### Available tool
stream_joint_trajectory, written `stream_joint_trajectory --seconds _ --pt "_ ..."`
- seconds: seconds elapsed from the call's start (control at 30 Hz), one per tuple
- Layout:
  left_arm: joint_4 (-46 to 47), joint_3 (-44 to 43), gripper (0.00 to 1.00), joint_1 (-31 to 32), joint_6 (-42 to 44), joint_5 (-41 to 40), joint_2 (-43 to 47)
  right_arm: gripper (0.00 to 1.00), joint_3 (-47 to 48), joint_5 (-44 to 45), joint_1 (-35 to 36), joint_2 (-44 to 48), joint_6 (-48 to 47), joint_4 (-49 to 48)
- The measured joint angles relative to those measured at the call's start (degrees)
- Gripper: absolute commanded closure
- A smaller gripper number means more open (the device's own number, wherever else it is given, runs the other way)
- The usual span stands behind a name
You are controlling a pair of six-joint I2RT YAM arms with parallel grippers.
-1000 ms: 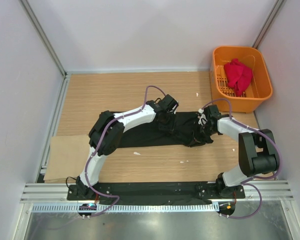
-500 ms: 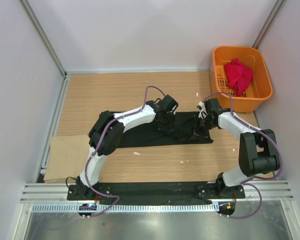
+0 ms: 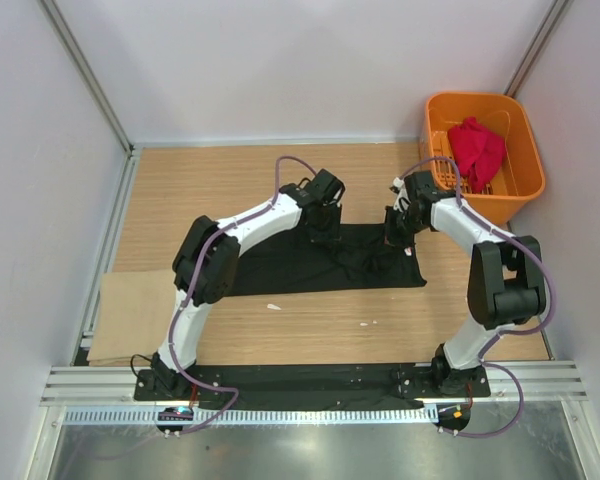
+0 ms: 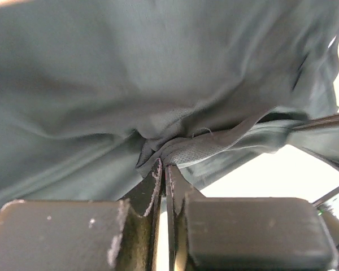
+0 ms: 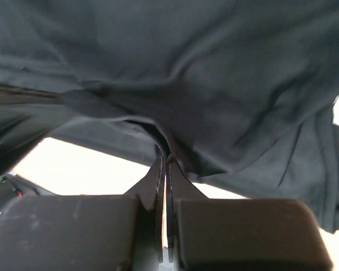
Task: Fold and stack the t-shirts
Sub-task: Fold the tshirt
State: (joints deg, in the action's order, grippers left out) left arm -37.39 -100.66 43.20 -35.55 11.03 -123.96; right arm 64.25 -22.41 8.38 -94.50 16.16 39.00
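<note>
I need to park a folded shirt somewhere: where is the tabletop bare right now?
Bare wood: the far left of the table, between back wall and black t-shirt; also the near strip between that shirt and the arm bases. Crowded: the middle, where left claw and right claw pinch the shirt; cardboard sheet near left; orange basket far right.

Wooden tabletop (image 3: 210,190), plain white walls (image 3: 280,70), aluminium frame posts (image 3: 85,75).
</note>
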Motion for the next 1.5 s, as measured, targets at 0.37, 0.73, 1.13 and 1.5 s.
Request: stream_joint_trajectory --seconds 0.37,0.73,1.13,1.5 --pt "-1.3 -11.8 0.83 -2.1 -1.2 2.3 -7.0 0.98 6.5 3.2 0.0 -7.1 -2.6 1.6" --pt "-3.6 -13.2 0.64 -2.6 -1.5 3.6 -9.3 0.96 11.8 6.3 0.0 -9.4 -2.8 3.3" --pt "-4.8 -14.6 0.52 -5.4 -1.6 1.6 -9.1 0.89 19.6 9.4 -0.6 -16.6 -3.4 5.0" --pt "-5.2 -10.7 0.52 -6.1 -1.3 0.2 -4.7 0.62 27.5 13.7 -1.4 -22.3 -4.2 7.8"
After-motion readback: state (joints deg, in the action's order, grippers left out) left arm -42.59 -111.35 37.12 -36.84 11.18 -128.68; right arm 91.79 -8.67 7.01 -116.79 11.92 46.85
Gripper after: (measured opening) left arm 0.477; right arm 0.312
